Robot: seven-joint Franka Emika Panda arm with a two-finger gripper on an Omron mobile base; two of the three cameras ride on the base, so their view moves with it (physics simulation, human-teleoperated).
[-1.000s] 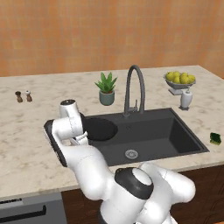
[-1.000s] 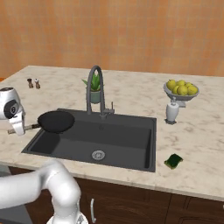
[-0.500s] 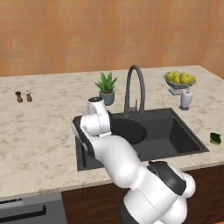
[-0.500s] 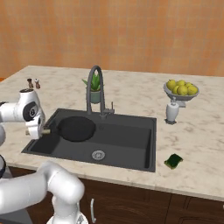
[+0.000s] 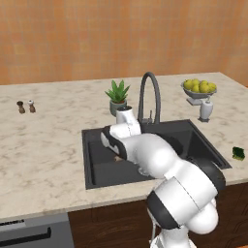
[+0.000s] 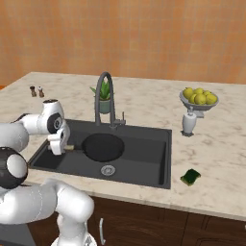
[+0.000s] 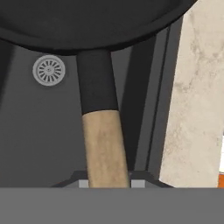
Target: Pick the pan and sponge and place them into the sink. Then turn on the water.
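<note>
Pan (image 6: 102, 146) hangs over the sink (image 6: 144, 166) at centre frame, fingers (image 7: 136, 182) clamped on its wooden handle; lowering and release seem next.

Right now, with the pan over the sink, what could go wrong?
1. The gripper holds the pan only by the end of its wooden handle, so the pan could tip or drop hard into the sink.
2. The pan sits near the faucet; a swing could clip it.
3. The sponge lies near the counter edge and could get knocked off on the next reach.
</note>
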